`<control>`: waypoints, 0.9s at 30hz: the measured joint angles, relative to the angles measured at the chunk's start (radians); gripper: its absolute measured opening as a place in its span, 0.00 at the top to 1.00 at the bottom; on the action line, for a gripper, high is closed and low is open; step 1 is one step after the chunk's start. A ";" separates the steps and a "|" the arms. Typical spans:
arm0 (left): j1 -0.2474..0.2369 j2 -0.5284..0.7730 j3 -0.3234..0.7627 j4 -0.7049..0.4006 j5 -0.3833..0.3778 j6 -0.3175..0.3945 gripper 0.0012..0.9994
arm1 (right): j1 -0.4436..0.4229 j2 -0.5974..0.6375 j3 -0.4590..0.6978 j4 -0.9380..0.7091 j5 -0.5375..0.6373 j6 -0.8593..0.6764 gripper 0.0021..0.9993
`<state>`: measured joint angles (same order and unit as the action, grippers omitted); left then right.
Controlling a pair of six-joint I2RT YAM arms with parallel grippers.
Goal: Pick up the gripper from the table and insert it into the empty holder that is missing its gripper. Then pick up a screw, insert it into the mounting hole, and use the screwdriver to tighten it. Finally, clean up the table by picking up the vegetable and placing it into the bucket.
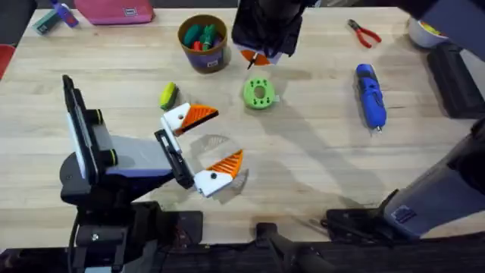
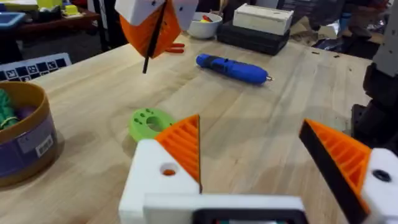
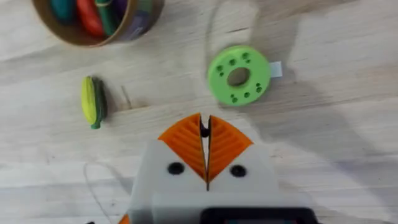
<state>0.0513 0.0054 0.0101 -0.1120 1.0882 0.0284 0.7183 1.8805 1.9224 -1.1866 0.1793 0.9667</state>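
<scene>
My right gripper (image 3: 204, 119) hangs above the table near the green disc (image 1: 260, 93), shut on a thin black pin (image 2: 149, 59) that sticks out below its orange pads. Low over the table my left gripper (image 1: 227, 135) stands wide open and holds nothing; both its white finger blocks carry orange wedges. A loose gripper and an empty holder are out of view. The blue screwdriver (image 1: 370, 95) lies at the right. The yellow-green vegetable (image 1: 168, 95) lies beside the left gripper's far finger. The tan bucket (image 1: 203, 43) with a blue band holds several toy vegetables.
Red-handled pliers (image 1: 365, 33) lie at the back right beside a white bowl (image 1: 424, 32). A black box (image 1: 455, 80) sits at the right edge. A pink case (image 1: 114, 10) lies at the back left.
</scene>
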 joint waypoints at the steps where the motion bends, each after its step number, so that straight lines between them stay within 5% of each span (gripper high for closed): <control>1: 0.000 0.000 0.000 0.000 0.000 0.000 0.01 | 0.005 0.000 0.002 0.000 0.000 -0.004 1.00; 9: 0.000 0.000 0.000 0.000 0.000 0.000 0.01 | 0.016 0.000 0.002 0.001 0.010 -0.082 1.00; 27: 0.000 0.000 0.000 0.000 0.000 0.000 0.01 | 0.131 -0.114 0.104 0.006 -0.005 -0.719 1.00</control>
<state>0.0513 0.0055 0.0101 -0.1116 1.0882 0.0287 0.8493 1.7668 2.0261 -1.1810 0.1746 0.2473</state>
